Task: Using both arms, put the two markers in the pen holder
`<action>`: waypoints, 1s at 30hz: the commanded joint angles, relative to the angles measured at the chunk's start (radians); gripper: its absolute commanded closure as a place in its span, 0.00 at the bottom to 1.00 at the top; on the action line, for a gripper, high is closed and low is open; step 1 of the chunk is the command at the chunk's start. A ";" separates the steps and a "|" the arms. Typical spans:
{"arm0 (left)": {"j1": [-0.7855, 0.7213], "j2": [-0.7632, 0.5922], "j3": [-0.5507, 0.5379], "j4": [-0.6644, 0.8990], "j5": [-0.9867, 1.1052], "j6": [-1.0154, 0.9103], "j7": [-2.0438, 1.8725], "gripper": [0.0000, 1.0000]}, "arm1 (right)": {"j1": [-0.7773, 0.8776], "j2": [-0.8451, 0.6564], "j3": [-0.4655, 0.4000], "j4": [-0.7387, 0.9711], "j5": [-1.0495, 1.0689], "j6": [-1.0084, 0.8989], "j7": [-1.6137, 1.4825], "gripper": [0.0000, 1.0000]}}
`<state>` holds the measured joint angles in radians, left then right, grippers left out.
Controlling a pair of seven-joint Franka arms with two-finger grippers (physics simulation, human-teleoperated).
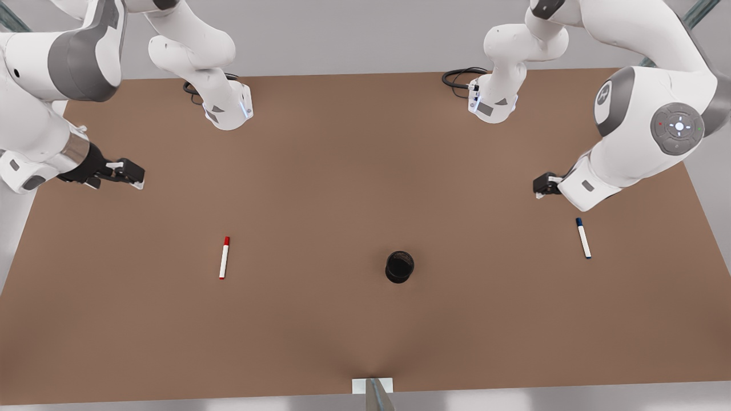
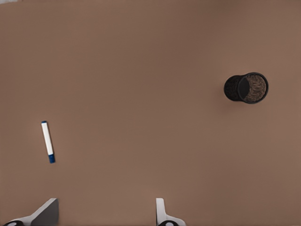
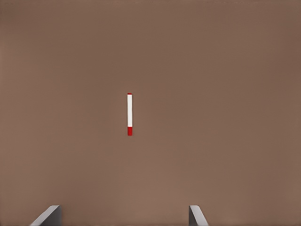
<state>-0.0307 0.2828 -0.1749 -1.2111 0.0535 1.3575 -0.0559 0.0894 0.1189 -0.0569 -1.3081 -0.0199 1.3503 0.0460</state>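
Note:
The red-capped marker [image 1: 224,257] [image 3: 129,114] lies flat on the brown table [image 1: 320,171], toward the front view's left. My right gripper [image 1: 139,176] [image 3: 122,216] hovers above and behind it, open and empty. The blue-capped marker [image 1: 583,237] [image 2: 48,141] lies flat toward the front view's right. Just behind it hangs my left gripper [image 1: 540,186] [image 2: 104,214], open with nothing between its fingers. The black mesh pen holder [image 1: 400,266] [image 2: 248,87] stands upright about midway between the two markers.
Both arm bases [image 1: 227,109] [image 1: 492,101] are bolted at the table's far edge, with black cables [image 1: 460,77] beside them. A grey post on a white foot [image 1: 374,388] stands at the near edge.

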 commanded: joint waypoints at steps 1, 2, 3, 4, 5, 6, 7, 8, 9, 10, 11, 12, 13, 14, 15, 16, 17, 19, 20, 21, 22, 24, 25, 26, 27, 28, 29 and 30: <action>0.000 0.006 0.000 -0.001 0.000 0.032 0.038 0.00 | -0.033 0.010 -0.006 0.001 -0.005 0.007 0.018 0.00; 0.000 0.016 0.002 -0.001 0.003 0.040 0.039 0.00 | -0.040 0.021 -0.006 0.001 0.000 0.007 0.015 0.00; 0.009 0.035 0.040 -0.007 -0.007 0.074 0.057 0.00 | -0.051 0.024 -0.004 0.001 -0.002 0.007 0.017 0.00; 0.017 0.042 0.074 -0.054 -0.017 0.124 0.143 0.00 | -0.054 0.025 -0.001 0.009 -0.002 0.009 0.017 0.00; 0.023 0.055 0.146 -0.126 -0.066 0.227 0.183 0.00 | -0.043 0.037 0.003 0.010 -0.001 0.007 0.031 0.00; 0.026 0.055 0.186 -0.226 -0.067 0.371 0.183 0.00 | -0.054 0.044 0.002 0.010 0.000 0.004 0.028 0.00; 0.037 0.055 0.202 -0.284 -0.067 0.449 0.185 0.00 | -0.054 0.048 0.002 0.010 0.003 0.004 0.019 0.00; 0.041 0.061 0.242 -0.361 -0.070 0.551 0.185 0.00 | -0.050 0.056 0.002 0.010 -0.005 0.010 0.031 0.00; 0.052 0.062 0.264 -0.430 -0.072 0.656 0.200 0.00 | -0.042 0.059 0.003 0.010 -0.002 0.012 0.035 0.00; 0.058 0.085 0.291 -0.476 -0.096 0.749 0.266 0.00 | -0.036 0.059 0.006 0.006 0.000 0.036 0.035 0.00; 0.074 0.110 0.302 -0.487 -0.104 0.804 0.317 0.00 | -0.037 0.059 0.008 0.006 0.000 0.038 0.034 0.00; 0.097 0.139 0.305 -0.487 -0.104 0.857 0.358 0.00 | -0.036 0.059 0.008 0.004 0.002 0.038 0.035 0.00; 0.127 0.177 0.307 -0.489 -0.121 0.911 0.416 0.00 | -0.036 0.059 0.014 0.004 -0.002 0.038 0.032 0.00; 0.140 0.199 0.316 -0.489 -0.167 0.925 0.469 0.00 | -0.034 0.071 0.016 0.003 -0.002 0.039 0.029 0.00; 0.153 0.220 0.330 -0.490 -0.181 0.931 0.504 0.00 | -0.036 0.087 0.016 0.003 0.002 0.061 0.028 0.00; 0.160 0.243 0.339 -0.492 -0.181 0.963 0.548 0.00 | -0.036 0.107 0.016 0.004 0.003 0.070 0.032 0.00; 0.166 0.262 0.342 -0.496 -0.184 0.985 0.590 0.00 | -0.036 0.139 0.016 0.003 0.005 0.096 0.034 0.00; 0.179 0.302 0.345 -0.496 -0.187 1.034 0.640 0.00 | -0.031 0.191 0.016 0.000 0.003 0.156 0.034 0.00; 0.187 0.311 0.344 -0.496 -0.192 1.043 0.647 0.00 | -0.025 0.209 0.016 -0.008 0.003 0.178 0.035 0.00; 0.190 0.329 0.344 -0.496 -0.195 1.049 0.656 0.00 | -0.022 0.232 0.016 -0.008 0.006 0.187 0.035 0.00; 0.192 0.349 0.344 -0.496 -0.207 1.068 0.659 0.00 | -0.022 0.257 0.016 -0.008 0.008 0.216 0.037 0.00; 0.206 0.380 0.344 -0.493 -0.212 1.069 0.659 0.00 | -0.020 0.297 0.020 -0.008 0.028 0.242 0.066 0.00; 0.209 0.388 0.345 -0.495 -0.212 1.068 0.659 0.00 | -0.020 0.298 0.022 -0.054 0.032 0.292 0.066 0.00; 0.210 0.401 0.345 -0.495 -0.212 1.069 0.660 0.00 | -0.017 0.298 0.023 -0.080 0.037 0.320 0.066 0.00; 0.212 0.407 0.345 -0.495 -0.212 1.069 0.660 0.00 | -0.020 0.309 0.037 -0.127 0.035 0.387 0.066 0.00; 0.213 0.414 0.344 -0.495 -0.213 1.069 0.660 0.00 | -0.020 0.314 0.037 -0.190 0.035 0.476 0.064 0.00; 0.213 0.415 0.344 -0.495 -0.213 1.069 0.659 0.00 | -0.024 0.326 0.037 -0.212 0.035 0.515 0.066 0.00; 0.213 0.418 0.344 -0.495 -0.213 1.068 0.659 0.06 | -0.031 0.350 0.037 -0.209 0.035 0.532 0.064 0.00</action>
<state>0.1822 0.6998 0.1688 -1.7064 -0.1575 2.3892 0.3851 0.0619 0.4614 -0.0206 -1.5038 0.0112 1.7033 0.0836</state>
